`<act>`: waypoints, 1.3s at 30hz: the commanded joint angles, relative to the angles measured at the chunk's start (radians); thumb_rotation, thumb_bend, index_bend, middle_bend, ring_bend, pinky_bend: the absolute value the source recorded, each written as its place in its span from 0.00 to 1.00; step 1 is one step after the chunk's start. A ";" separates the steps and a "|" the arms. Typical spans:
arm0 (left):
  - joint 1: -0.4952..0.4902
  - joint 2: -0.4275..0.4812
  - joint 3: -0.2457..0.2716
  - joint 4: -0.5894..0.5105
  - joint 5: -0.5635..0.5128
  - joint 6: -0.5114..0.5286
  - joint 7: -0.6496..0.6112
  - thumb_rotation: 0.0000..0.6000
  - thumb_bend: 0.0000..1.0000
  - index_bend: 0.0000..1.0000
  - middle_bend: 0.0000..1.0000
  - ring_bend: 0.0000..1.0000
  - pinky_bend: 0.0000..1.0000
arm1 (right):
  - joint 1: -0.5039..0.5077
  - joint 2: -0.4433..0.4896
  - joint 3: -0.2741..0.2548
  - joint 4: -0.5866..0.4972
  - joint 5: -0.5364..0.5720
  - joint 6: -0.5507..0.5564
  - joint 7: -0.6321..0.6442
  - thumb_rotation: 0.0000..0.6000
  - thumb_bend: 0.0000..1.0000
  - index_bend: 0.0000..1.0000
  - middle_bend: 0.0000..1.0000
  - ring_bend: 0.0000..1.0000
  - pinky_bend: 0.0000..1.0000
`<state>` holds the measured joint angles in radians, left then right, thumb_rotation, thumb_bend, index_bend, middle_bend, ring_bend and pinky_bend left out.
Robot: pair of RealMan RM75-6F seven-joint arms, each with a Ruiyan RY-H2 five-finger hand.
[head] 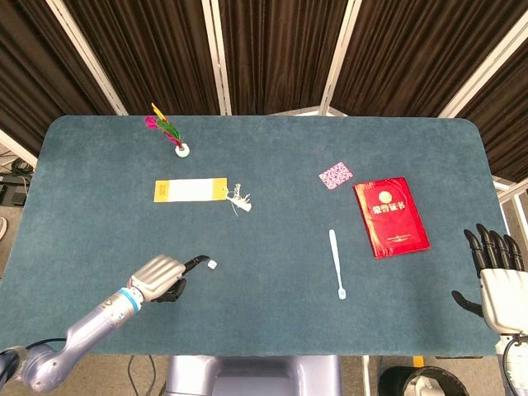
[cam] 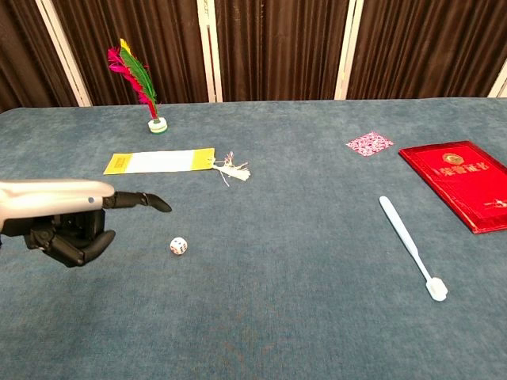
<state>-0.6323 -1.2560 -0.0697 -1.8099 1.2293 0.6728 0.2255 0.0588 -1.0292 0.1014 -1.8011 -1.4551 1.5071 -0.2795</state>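
Observation:
My left hand (head: 159, 277) hovers over the near left of the table, most fingers curled in and one dark finger stretched out. Its tip ends just left of a small white die (head: 212, 264). In the chest view this left hand (cam: 70, 222) floats above the cloth, the outstretched finger (cam: 146, 201) up and to the left of the die (cam: 179, 246); it holds nothing. My right hand (head: 497, 280) hovers over the table's right edge with fingers spread, empty, nearest the red booklet (head: 391, 216). The chest view does not show it.
On the blue-green table cloth (head: 272, 330) lie a white toothbrush (head: 337, 262), a pink patterned square (head: 335, 175) and a yellow bookmark with a white tassel (head: 190, 190). A feather shuttlecock (head: 177, 142) stands far left. Dark curtains hang behind.

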 commanded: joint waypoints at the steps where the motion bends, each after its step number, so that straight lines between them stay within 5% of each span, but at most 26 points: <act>1: -0.030 -0.032 0.010 0.014 -0.062 -0.014 0.040 1.00 0.86 0.05 1.00 1.00 1.00 | 0.002 -0.001 0.001 0.003 0.004 -0.004 0.001 1.00 0.00 0.00 0.00 0.00 0.00; 11: -0.076 -0.087 0.044 0.059 -0.179 -0.025 0.089 1.00 0.86 0.05 1.00 1.00 1.00 | 0.006 -0.002 0.004 0.010 0.019 -0.009 0.001 1.00 0.00 0.00 0.00 0.00 0.00; 39: -0.130 -0.108 0.088 0.122 -0.300 0.007 0.087 1.00 0.86 0.05 1.00 1.00 1.00 | 0.010 -0.001 0.002 0.011 0.026 -0.011 0.000 1.00 0.00 0.00 0.00 0.00 0.00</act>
<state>-0.7632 -1.3663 0.0182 -1.6899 0.9315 0.6758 0.3157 0.0690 -1.0301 0.1035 -1.7905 -1.4292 1.4965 -0.2794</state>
